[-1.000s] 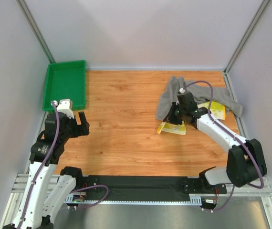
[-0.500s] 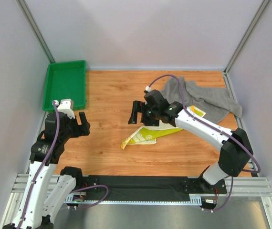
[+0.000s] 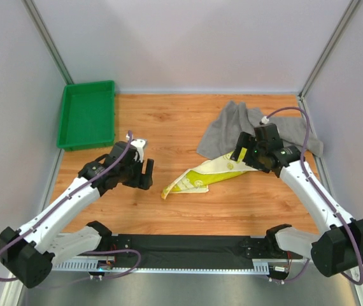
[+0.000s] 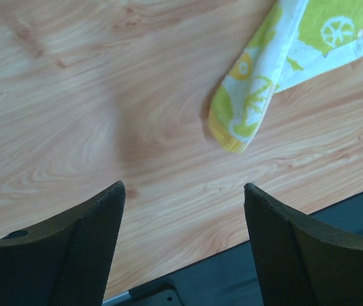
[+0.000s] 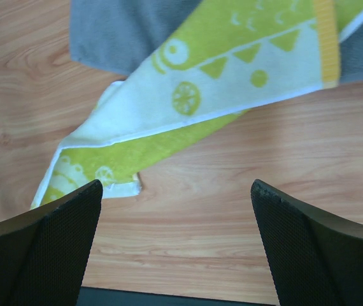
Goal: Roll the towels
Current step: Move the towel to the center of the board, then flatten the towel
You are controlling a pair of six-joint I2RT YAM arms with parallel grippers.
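Observation:
The grey towel lies crumpled at the back right of the wooden table, and a corner of it shows in the right wrist view. The white-yellow towel with the green-yellow print lies stretched out from it toward the table's middle, part of it resting on the grey one. My left gripper is open just left of the printed towel's pointed tip, with only wood between its fingers. My right gripper hovers open over the printed towel's right end, holding nothing.
A green tray stands at the back left corner. A black strip runs along the table's near edge between the arm bases. Grey walls close in the left, back and right sides.
My right gripper dragged the printed towel leftward, opened and let it go, then drew back right. My left arm swung from beside the tray to the towel's left tip.

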